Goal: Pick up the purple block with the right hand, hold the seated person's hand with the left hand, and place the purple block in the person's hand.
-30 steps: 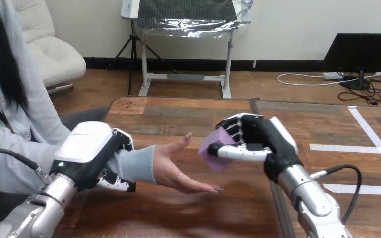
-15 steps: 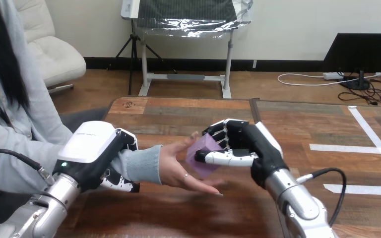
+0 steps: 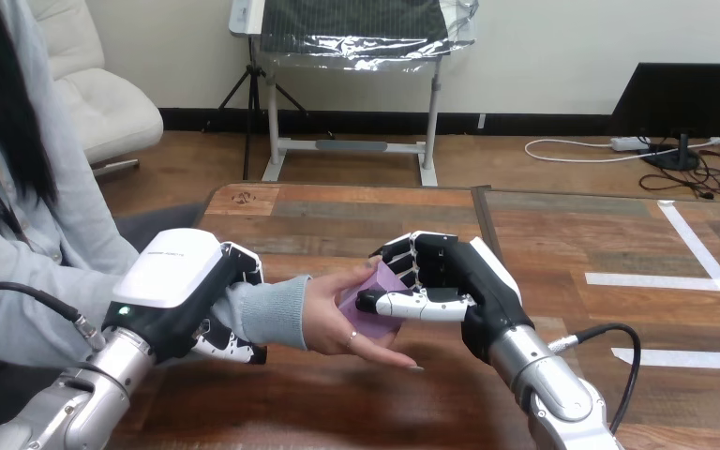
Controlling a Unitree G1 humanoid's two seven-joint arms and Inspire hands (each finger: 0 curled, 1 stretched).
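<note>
Scene: wooden table (image 3: 337, 211); robot arms enter from the lower edge; person seated at the view's left side
Left hand (image 3: 173, 277): at the view's lower left, over the table's near-left part; white back shell faces up and toward the camera
Left hand, fingers: clenched round the person's wrist (image 3: 267, 311), which is covered by a grey sleeve; fingertips (image 3: 234, 351) show under the sleeve, and the rest of the hand wraps over its top
Left forearm (image 3: 84, 408): silver, runs down toward the bottom-left corner
Person's hand (image 3: 333, 319): reaches out of the sleeve toward the table's middle; palm turned up and toward the right hand, fingers loosely extended; raised off the table top
Right hand (image 3: 464, 277): centre of the view, just beside the person's hand, palm facing it
Right hand, fingers: grasping the purple block (image 3: 367, 302); thumb (image 3: 412, 303) lies across the block's near face, and the other fingers (image 3: 408, 251) hook over its top and far side
Purple block, position: between the right hand and the person's palm, against the palm, tilted, clear of the table; one of the person's fingertips shows just above its upper edge
Contact: right hand and person's hand are both on the block
Right forearm (image 3: 548, 398): silver, runs down to the bottom edge right of centre
</note>
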